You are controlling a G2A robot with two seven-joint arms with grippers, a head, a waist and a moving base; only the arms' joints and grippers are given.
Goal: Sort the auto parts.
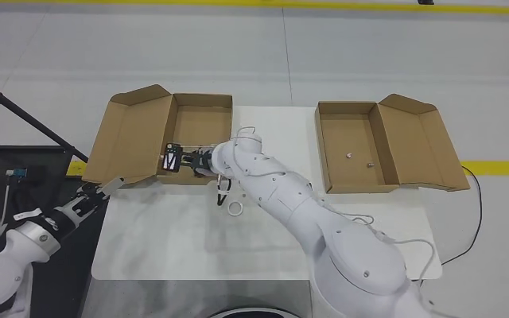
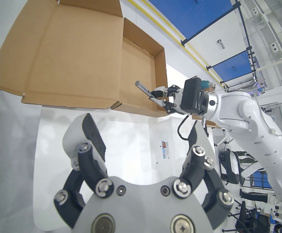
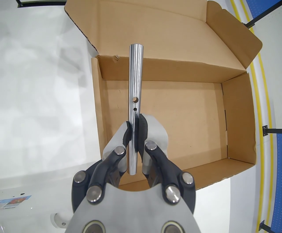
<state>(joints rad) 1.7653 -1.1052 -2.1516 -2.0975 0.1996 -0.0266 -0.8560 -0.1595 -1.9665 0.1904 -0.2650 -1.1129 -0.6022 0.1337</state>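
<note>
Right wrist view: the right gripper (image 3: 134, 130) pinches a steel rod (image 3: 135, 77) over the left box (image 3: 238, 114), not yet released. A white ring (image 1: 235, 209) lies just beside that box, unsorted. The left gripper (image 2: 141, 132) hangs wide open near its flap.

A robotics test hall: yellow floor tape (image 1: 318, 5) is running across pale grey flooring (image 1: 238, 56), and blue-and-white partition panels on black frames (image 2: 193, 15) are standing around
</note>
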